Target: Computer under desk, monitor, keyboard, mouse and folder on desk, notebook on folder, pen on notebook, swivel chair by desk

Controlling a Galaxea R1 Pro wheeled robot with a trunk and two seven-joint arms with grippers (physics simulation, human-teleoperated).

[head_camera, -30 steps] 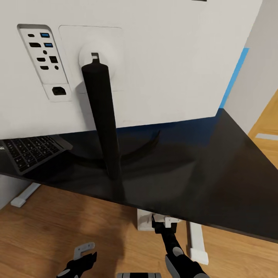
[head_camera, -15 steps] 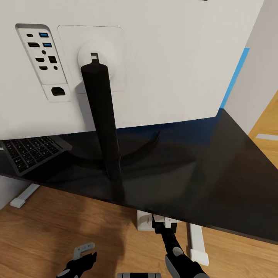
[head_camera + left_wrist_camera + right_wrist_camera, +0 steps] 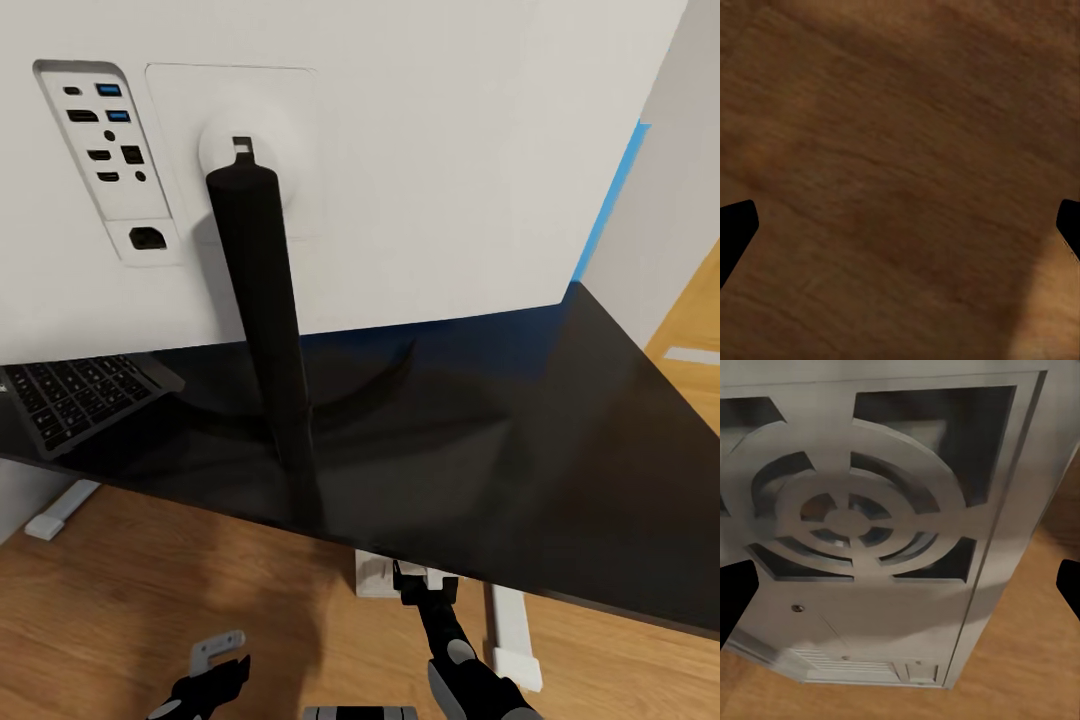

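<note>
Left gripper [image 3: 900, 225] fingers spread wide, nothing between, hanging over wooden floor [image 3: 120, 600] below desk [image 3: 520, 450] front edge. Right gripper [image 3: 900, 585] fingers also spread, empty, facing grey computer [image 3: 870, 547] case with round fan grille, standing on floor under desk. On desk: monitor [image 3: 400, 150] upright, white back toward me, black stand [image 3: 265, 330] near desk edge. Keyboard [image 3: 75, 395] flat on desk, beside stand, partly under screen. Blue strip [image 3: 610, 200] beyond monitor edge, unclear what.

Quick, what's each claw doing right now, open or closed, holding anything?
Left claw: open, empty, over the wood floor.
Right claw: open, empty, facing the grey computer case.
</note>
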